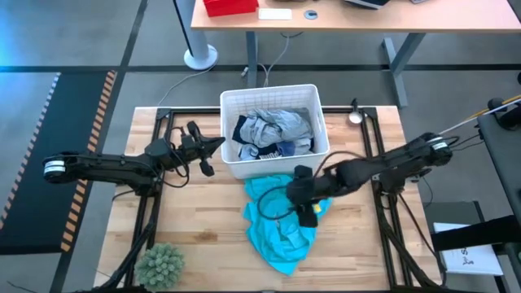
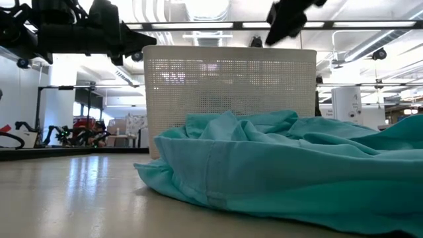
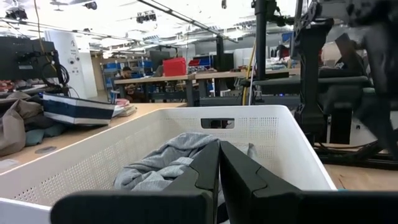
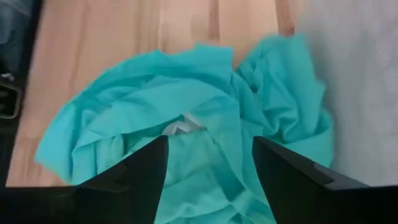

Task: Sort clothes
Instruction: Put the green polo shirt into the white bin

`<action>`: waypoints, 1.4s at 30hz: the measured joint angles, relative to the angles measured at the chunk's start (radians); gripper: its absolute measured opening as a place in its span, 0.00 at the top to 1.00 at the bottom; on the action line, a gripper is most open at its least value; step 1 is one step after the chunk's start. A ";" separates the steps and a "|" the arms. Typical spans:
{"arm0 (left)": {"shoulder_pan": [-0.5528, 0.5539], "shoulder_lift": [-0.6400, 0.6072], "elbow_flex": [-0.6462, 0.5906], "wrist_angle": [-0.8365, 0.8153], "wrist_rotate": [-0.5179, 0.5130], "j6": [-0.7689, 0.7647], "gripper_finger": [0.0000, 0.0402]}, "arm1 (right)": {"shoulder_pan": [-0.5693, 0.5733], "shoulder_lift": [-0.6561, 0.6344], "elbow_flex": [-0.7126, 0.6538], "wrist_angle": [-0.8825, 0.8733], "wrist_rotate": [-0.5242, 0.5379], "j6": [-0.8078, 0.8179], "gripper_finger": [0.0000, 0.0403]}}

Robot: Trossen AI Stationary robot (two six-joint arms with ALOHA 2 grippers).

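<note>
Turquoise garment (image 1: 277, 224) is lying crumpled on the wooden table (image 1: 203, 236), just in front of the white slotted basket (image 1: 273, 98), one edge right up against the basket's front wall. Right gripper (image 4: 208, 165) hangs directly over the bunched middle of it, fingers spread apart with teal fabric showing between them, not clamped on anything as far as I can see.

Inside the basket there's a pile: a grey garment (image 1: 273, 124) on top, something navy patterned (image 1: 277, 150) near the front wall, and a bit of dark fabric at the left side.

Left gripper (image 1: 213, 146) is parked at the basket's left edge, above the rim, fingers pressed together and holding nothing. A fuzzy green ball (image 1: 160, 264) sits at the table's near left corner, well apart from the clothes.
</note>
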 joint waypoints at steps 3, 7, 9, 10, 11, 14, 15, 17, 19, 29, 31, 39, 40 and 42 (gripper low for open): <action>0.000 0.000 0.000 0.000 0.000 0.000 1.00 | 0.001 0.059 0.002 0.001 0.006 0.068 0.39; 0.000 0.000 0.000 0.005 0.000 0.000 1.00 | -0.001 0.147 0.007 -0.003 0.007 0.096 0.29; 0.000 0.000 0.000 0.004 0.001 0.000 1.00 | -0.003 0.194 0.007 -0.021 0.007 0.094 0.24; 0.000 0.000 0.000 0.004 0.001 0.000 1.00 | -0.005 0.217 0.008 -0.030 0.007 0.083 0.22; 0.000 0.000 0.000 0.004 0.001 0.000 1.00 | -0.006 0.240 0.008 -0.045 0.008 0.075 0.20; 0.000 0.000 0.000 -0.001 0.001 0.000 1.00 | -0.013 0.311 0.008 -0.050 0.008 0.048 0.18; 0.000 0.000 0.000 -0.002 0.001 0.000 1.00 | -0.016 0.334 0.008 -0.048 0.009 0.045 0.17; 0.000 0.000 0.000 -0.001 0.001 0.000 1.00 | -0.024 0.378 0.008 -0.044 0.013 0.037 0.17; 0.000 0.000 0.000 -0.001 0.002 0.000 1.00 | -0.030 0.425 0.008 -0.043 0.043 0.025 0.18; 0.000 0.000 0.000 -0.009 0.002 0.000 1.00 | -0.032 0.487 0.016 -0.027 0.004 -0.059 0.66; 0.000 0.000 0.000 -0.008 0.002 0.001 1.00 | -0.032 0.469 0.018 -0.026 0.011 -0.074 0.87; 0.000 0.000 0.000 -0.005 0.002 0.003 1.00 | -0.027 0.322 0.150 -0.079 0.003 -0.086 0.96; 0.000 0.000 0.000 -0.004 0.002 0.003 1.00 | -0.027 0.305 0.171 -0.094 0.009 -0.090 0.97; 0.000 0.000 0.000 -0.004 0.002 0.003 1.00 | -0.028 0.275 0.214 -0.112 0.023 -0.100 0.98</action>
